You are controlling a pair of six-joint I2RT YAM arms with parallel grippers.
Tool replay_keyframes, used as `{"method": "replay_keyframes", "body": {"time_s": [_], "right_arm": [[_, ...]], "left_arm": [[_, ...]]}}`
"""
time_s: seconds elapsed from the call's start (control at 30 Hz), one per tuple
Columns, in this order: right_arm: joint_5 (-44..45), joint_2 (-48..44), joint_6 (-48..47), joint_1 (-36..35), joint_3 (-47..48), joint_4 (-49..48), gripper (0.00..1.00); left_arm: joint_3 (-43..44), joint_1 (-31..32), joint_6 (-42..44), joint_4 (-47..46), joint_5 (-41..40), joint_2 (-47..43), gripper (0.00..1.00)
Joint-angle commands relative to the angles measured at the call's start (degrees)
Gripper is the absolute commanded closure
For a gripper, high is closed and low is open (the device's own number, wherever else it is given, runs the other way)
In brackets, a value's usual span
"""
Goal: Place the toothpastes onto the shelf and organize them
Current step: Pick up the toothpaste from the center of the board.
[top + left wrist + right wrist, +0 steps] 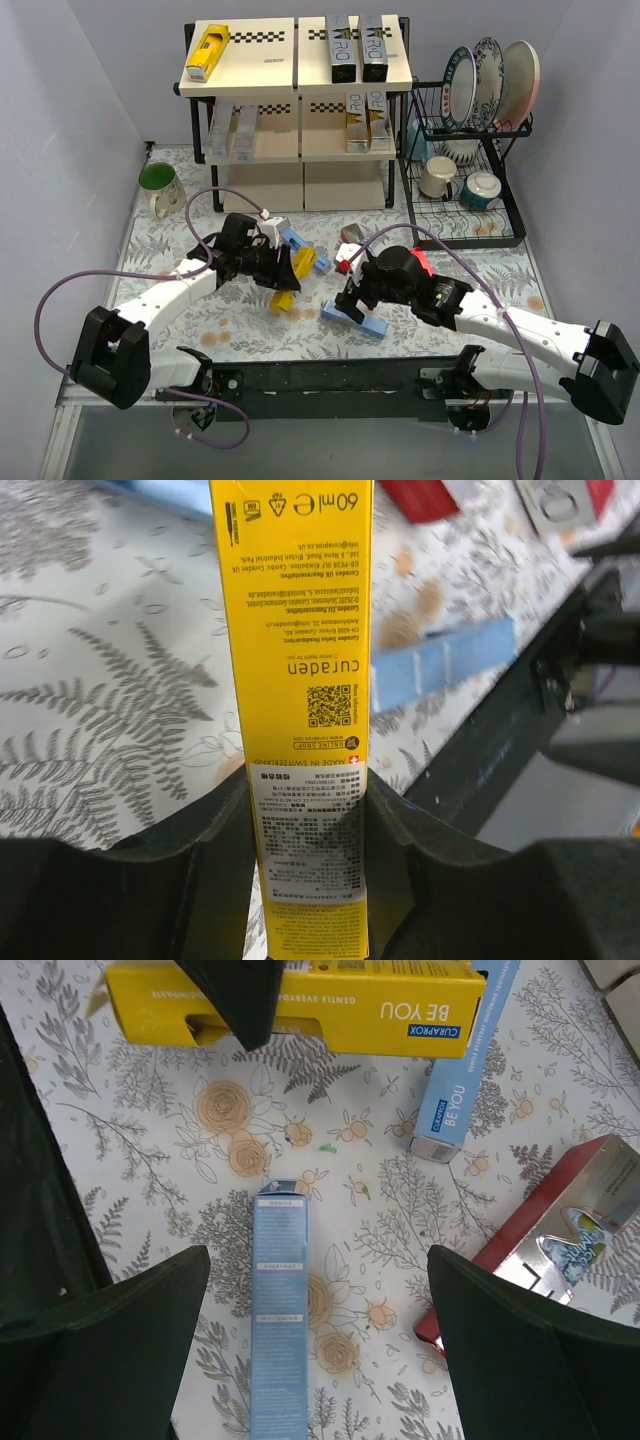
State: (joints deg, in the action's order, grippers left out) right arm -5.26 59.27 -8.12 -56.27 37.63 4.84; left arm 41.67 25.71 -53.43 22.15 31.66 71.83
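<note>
The shelf [296,75] stands at the back with a yellow toothpaste [208,52] and dark ones [357,48] on top, and more on the middle tier. My left gripper [284,274] [308,785] is shut on a yellow toothpaste carton [300,680] [284,300] [300,1008], holding it around the middle. My right gripper [350,298] [318,1260] hangs open over a light-blue carton [280,1330] [356,321] lying flat between its fingers, nearer the left one. Another blue carton [458,1070] and a red one [555,1222] lie loose on the floral cloth.
A black wire dish rack [470,215] with plates and mugs stands right of the shelf. A green mug [158,182] sits at the far left. More loose cartons [300,245] lie between the arms. The black base rail [330,376] runs along the near edge.
</note>
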Motion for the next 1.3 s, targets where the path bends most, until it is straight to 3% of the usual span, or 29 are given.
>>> {"method": "replay_keyframes", "body": {"time_s": [0.0, 0.23, 0.43, 0.93, 1.27], "right_arm": [[3.57, -0.73, -11.35, -1.29, 1.75, -0.27, 0.02], [17.72, 1.02, -24.91, -10.06, 8.33, 6.66, 0.01], [38.11, 4.89, -37.2, -22.37, 8.87, 2.02, 0.02], [46.83, 13.59, -46.81, -26.26, 10.8, -3.7, 0.04], [49.55, 12.19, -49.27, -27.58, 10.63, -6.25, 0.04]], "left_arm": [[6.48, 0.56, 11.76, 7.37, 12.7, -2.66, 0.7], [15.19, 2.76, 22.05, 20.98, 14.4, 0.67, 0.7], [20.29, 5.31, 24.34, 26.35, 11.32, 2.87, 0.7], [24.6, 9.97, 27.15, 32.08, 11.76, 3.22, 0.69], [25.48, 10.5, 28.29, 33.22, 10.09, 5.25, 0.69]]}}
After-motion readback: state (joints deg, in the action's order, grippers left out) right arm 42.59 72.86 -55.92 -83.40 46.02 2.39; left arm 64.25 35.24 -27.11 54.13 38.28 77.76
